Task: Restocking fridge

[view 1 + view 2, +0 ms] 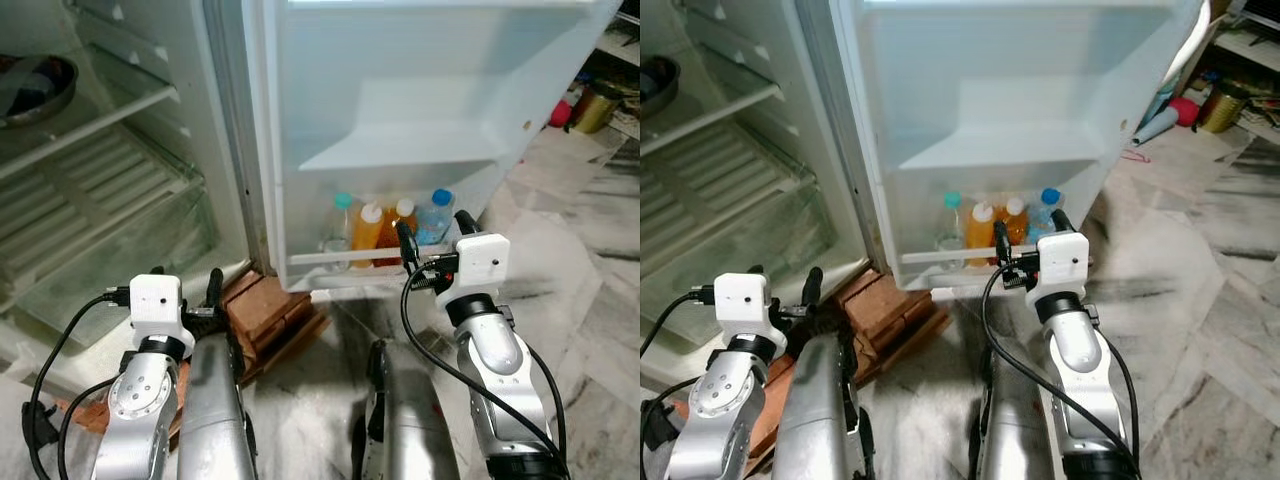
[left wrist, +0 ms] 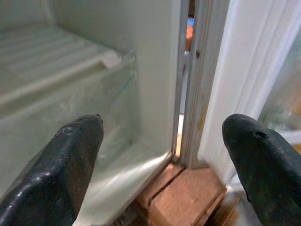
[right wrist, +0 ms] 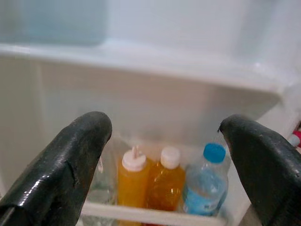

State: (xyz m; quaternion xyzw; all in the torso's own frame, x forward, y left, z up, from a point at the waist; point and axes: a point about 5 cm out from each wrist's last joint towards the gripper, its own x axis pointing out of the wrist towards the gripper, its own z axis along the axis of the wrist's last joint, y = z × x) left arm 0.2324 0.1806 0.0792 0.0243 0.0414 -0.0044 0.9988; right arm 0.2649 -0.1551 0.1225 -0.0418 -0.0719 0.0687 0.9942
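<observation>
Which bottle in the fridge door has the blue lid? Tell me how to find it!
Look at the open fridge door and go down to its bottom shelf, where four bottles stand in a row. The one you want, the blue-capped bottle, is at the right end, next to two orange bottles. It is clear with a bright blue cap, while the bottle at the other end has a teal cap.
</observation>
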